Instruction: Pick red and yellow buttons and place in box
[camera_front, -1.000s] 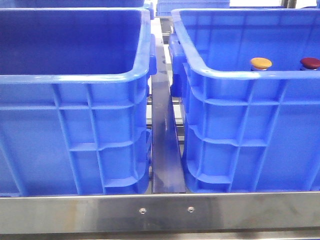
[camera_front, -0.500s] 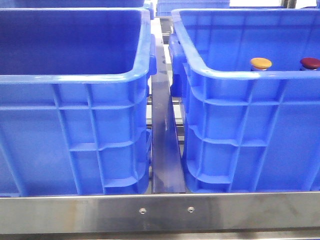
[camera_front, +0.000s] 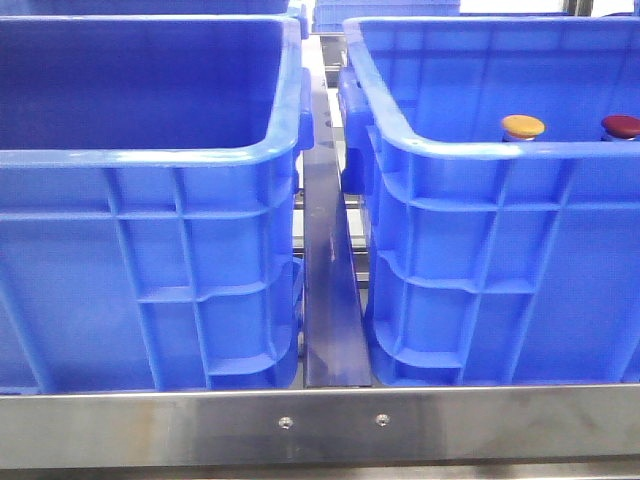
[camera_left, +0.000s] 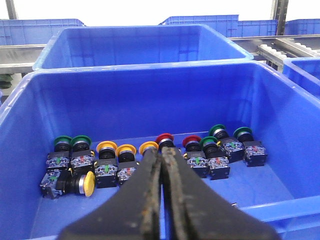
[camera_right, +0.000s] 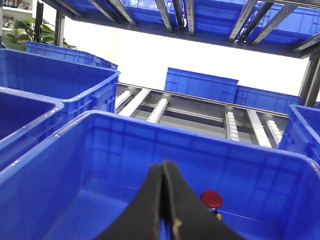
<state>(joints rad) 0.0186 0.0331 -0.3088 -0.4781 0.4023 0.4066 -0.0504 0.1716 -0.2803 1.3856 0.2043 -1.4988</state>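
Note:
In the front view a yellow-orange button cap (camera_front: 523, 126) and a dark red cap (camera_front: 621, 125) show just above the near rim of the right blue crate (camera_front: 480, 148). Neither gripper shows in that view. My left gripper (camera_left: 163, 150) is shut and empty, above a blue crate (camera_left: 150, 71) with a row of several buttons: yellow (camera_left: 107, 146), red (camera_left: 191, 141) and green (camera_left: 62, 140). My right gripper (camera_right: 164, 162) is shut and empty over another blue crate (camera_right: 200, 131), where a red button (camera_right: 211, 199) stands just beside the fingers.
The left blue crate (camera_front: 150, 158) stands beside the right one, with a steel rail (camera_front: 330, 300) between them and a steel bar (camera_front: 320, 425) along the front. More blue crates (camera_left: 135, 35) and a roller conveyor (camera_right: 230, 122) lie beyond.

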